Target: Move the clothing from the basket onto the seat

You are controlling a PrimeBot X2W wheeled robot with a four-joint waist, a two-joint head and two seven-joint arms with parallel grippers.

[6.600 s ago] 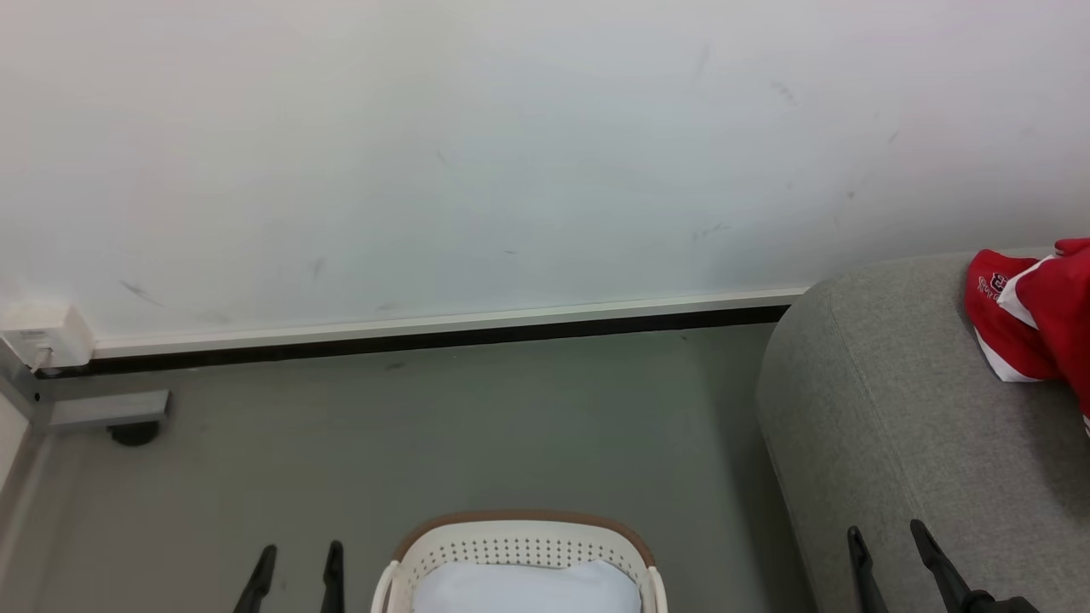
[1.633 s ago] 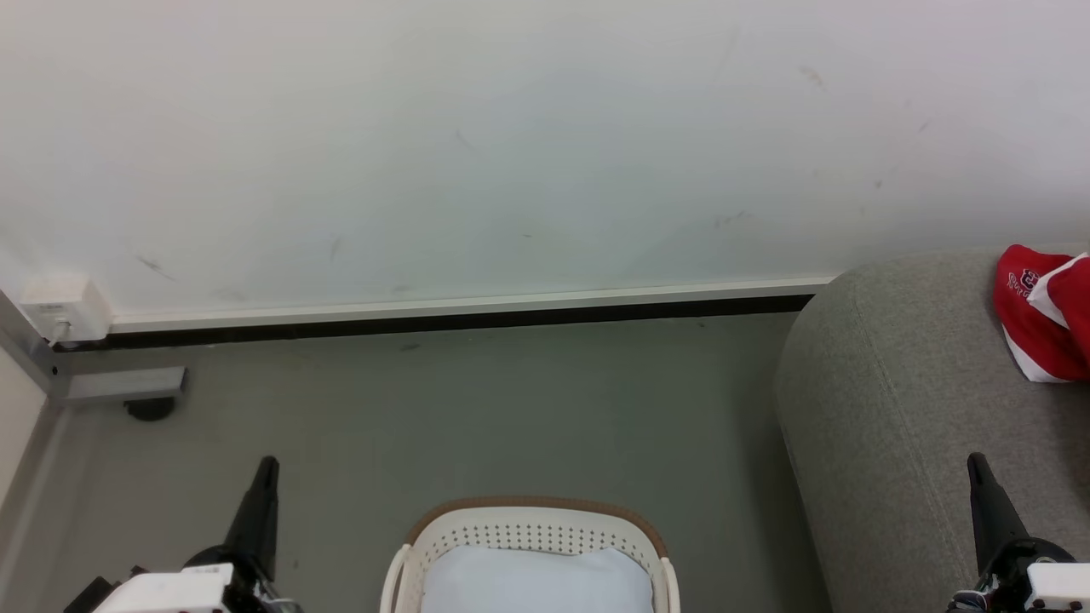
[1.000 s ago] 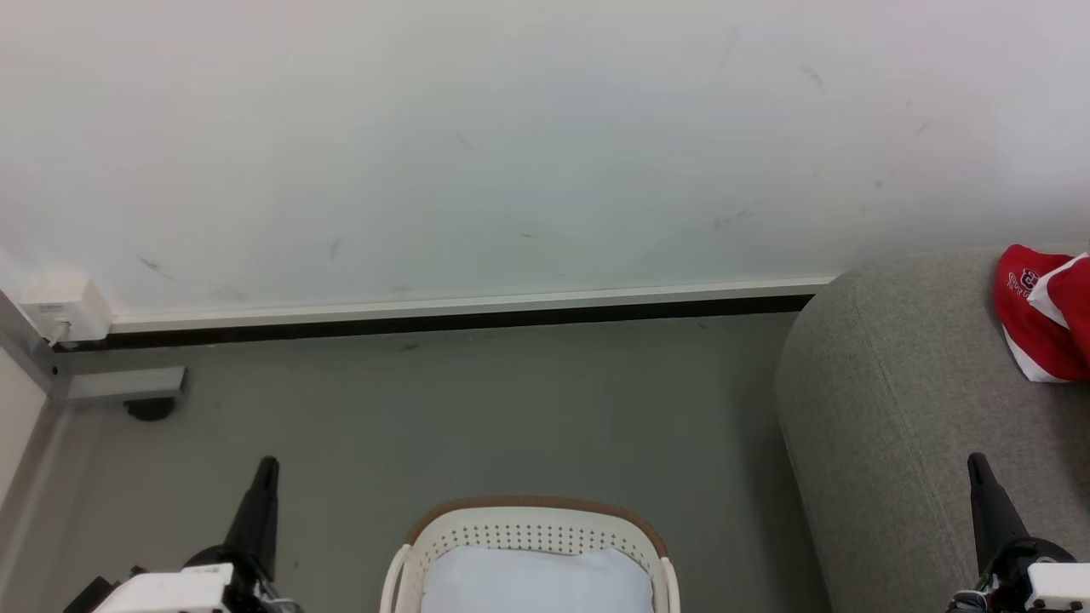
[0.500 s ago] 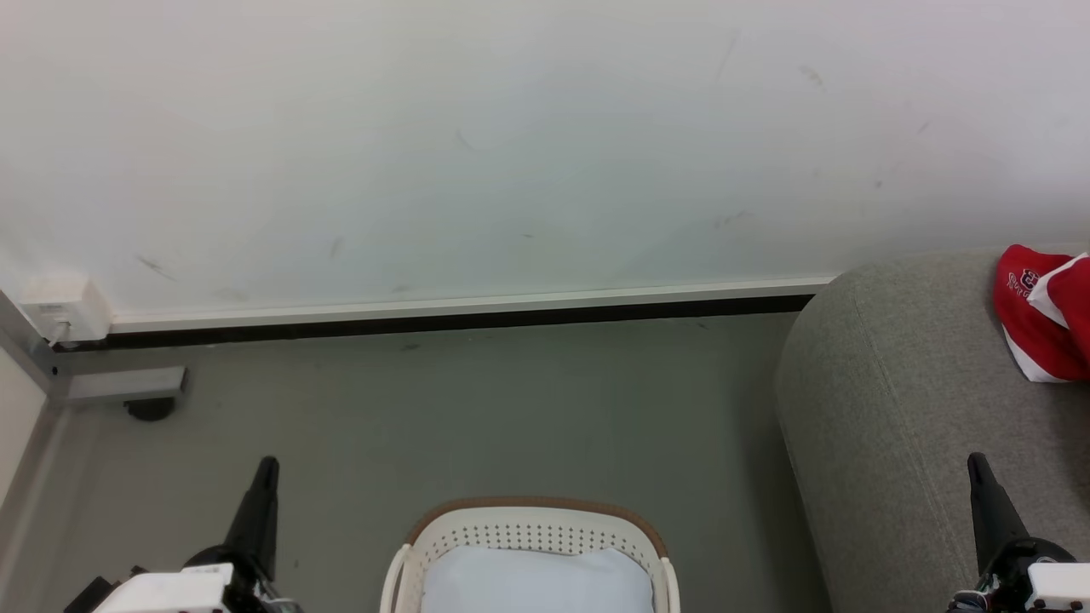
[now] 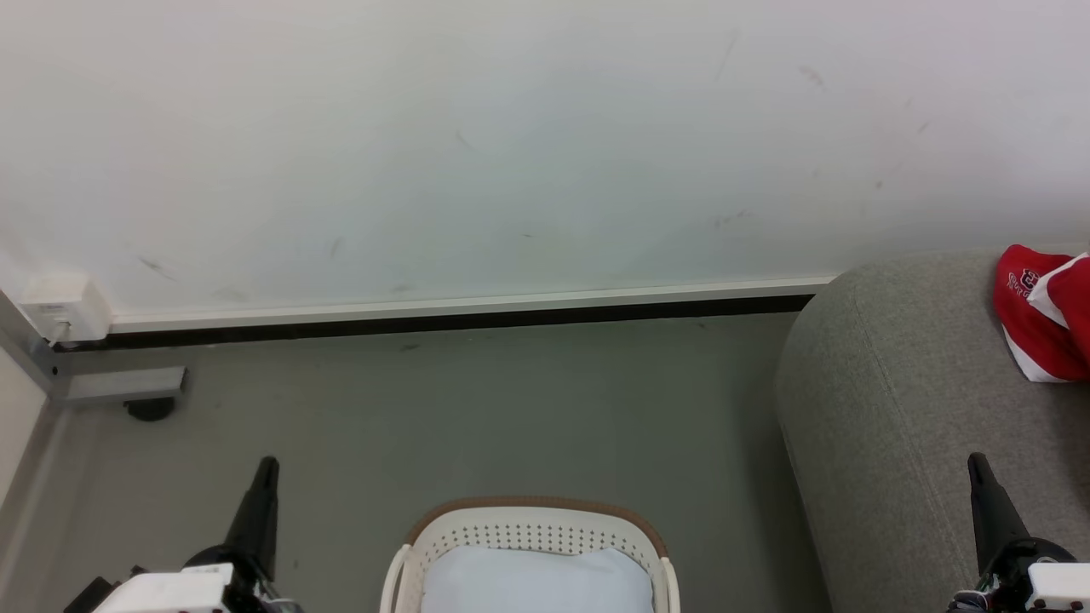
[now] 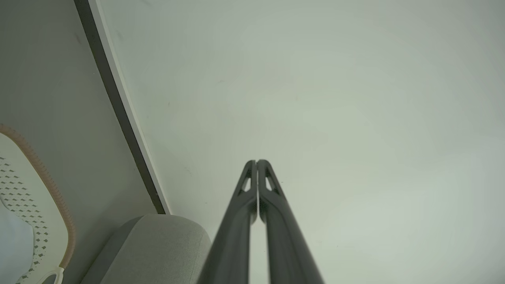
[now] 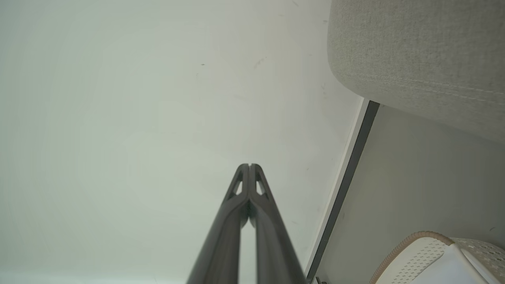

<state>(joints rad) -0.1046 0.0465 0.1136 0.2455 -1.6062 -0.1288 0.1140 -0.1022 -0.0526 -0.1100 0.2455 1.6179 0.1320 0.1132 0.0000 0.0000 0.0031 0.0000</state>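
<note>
Red clothing [image 5: 1043, 315] with white trim and a small crest lies on the grey seat [image 5: 894, 409] at the right edge of the head view. The cream basket [image 5: 528, 532] with a brown rim stands on the floor at the bottom centre and holds a pale blue-white cushion [image 5: 536, 579]. My left gripper [image 5: 266, 466] is shut and empty, left of the basket. My right gripper [image 5: 975, 462] is shut and empty over the seat's arm. Both wrist views show shut fingers pointing at the wall: left gripper [image 6: 256, 161], right gripper [image 7: 249, 165].
A white wall with a dark skirting strip [image 5: 443, 322] runs behind the grey floor [image 5: 477, 409]. A white socket box [image 5: 58, 308] and a grey metal bracket [image 5: 119, 385] sit at the far left. The basket's rim [image 6: 47, 181] and the seat [image 7: 418, 59] edge into the wrist views.
None over the last second and a half. Since the oldest frame both grippers have shut and risen higher in the head view, and the camera has shifted a little.
</note>
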